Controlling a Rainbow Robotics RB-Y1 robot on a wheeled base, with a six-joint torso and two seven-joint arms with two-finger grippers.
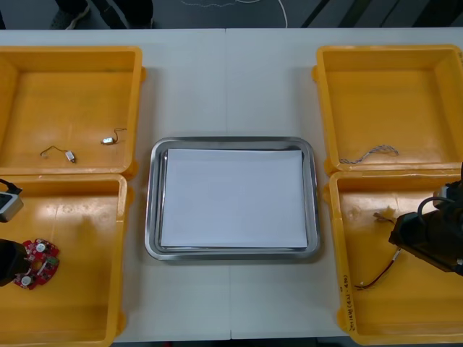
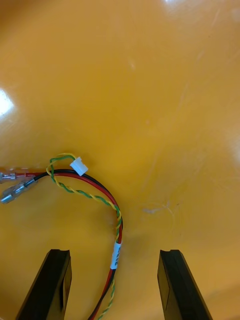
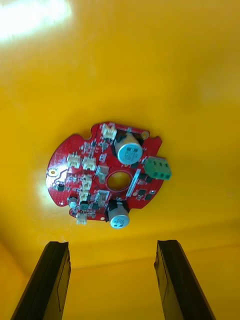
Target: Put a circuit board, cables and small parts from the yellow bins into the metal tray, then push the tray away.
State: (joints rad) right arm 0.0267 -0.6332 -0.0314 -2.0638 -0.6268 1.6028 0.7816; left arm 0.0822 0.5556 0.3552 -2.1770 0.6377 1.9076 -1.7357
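Observation:
A round red circuit board [image 1: 37, 262] lies in the near left yellow bin [image 1: 72, 307]. My left gripper [image 1: 9, 262] hovers right beside it. In the left wrist view the circuit board [image 3: 107, 170] lies just beyond the open left gripper [image 3: 112, 244]. A red and yellow cable [image 1: 377, 273] lies in the near right yellow bin [image 1: 405, 314], under my right gripper [image 1: 405, 233]. In the right wrist view the right gripper [image 2: 114, 254] stands open, and the cable [image 2: 95, 192] runs up between its fingers without touching them. The metal tray [image 1: 153, 202] in the middle is white inside and holds nothing.
The far left yellow bin [image 1: 65, 94] holds small metal parts [image 1: 69, 155] with thin wires. A twisted blue and white cable [image 1: 369, 154] lies in the far right yellow bin [image 1: 391, 94]. Bare table runs beyond the tray to the far edge.

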